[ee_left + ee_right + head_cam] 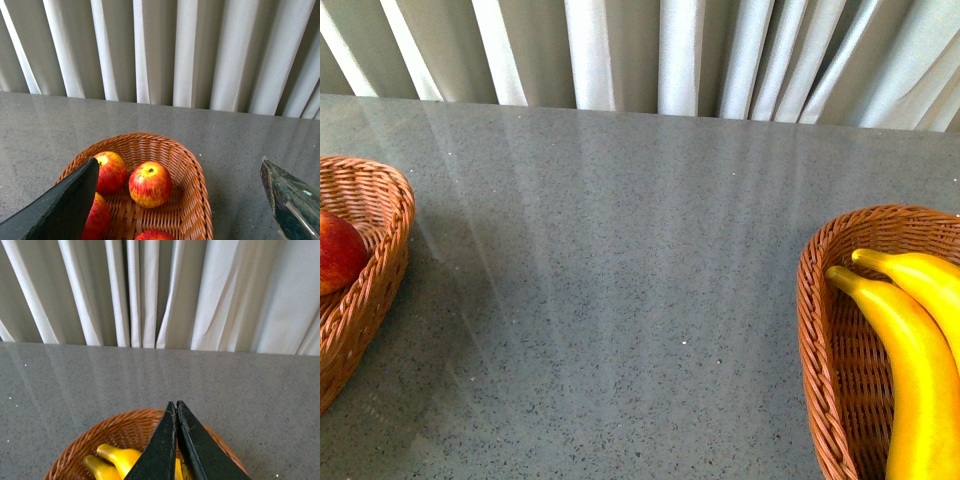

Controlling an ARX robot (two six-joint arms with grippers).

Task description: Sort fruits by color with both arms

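In the front view a red apple lies in a wicker basket at the left edge, and two yellow bananas lie in a second wicker basket at the right edge. Neither arm shows there. In the left wrist view my left gripper hangs open above the apple basket, which holds several red-yellow apples; nothing is between its fingers. In the right wrist view my right gripper is shut and empty, above the banana basket with yellow bananas in it.
The grey speckled table stretches between the two baskets. Pale pleated curtains hang right behind the table's far edge.
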